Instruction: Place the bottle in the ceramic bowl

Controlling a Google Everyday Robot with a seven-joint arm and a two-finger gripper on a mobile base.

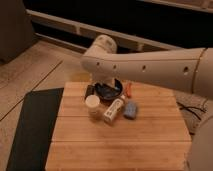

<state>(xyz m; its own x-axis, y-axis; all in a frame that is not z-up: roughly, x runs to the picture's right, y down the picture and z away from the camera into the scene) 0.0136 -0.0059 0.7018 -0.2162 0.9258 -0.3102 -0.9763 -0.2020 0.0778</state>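
The white bottle [114, 109] with a yellowish label lies on its side on the wooden table [120, 145], just in front of the dark glossy ceramic bowl [109, 92]. The bowl sits at the table's back middle. My arm [150, 65] reaches in from the right across the back of the table. My gripper [110, 83] hangs under the arm's white end link, high over the bowl and partly hidden by the arm. It is behind the bottle and apart from it.
A cream upright cup [92, 106] stands left of the bottle, nearly touching it. A small blue block [131, 110] lies to its right. An orange item [129, 89] and a dark object [89, 91] flank the bowl. A black mat [32, 125] lies left of the table.
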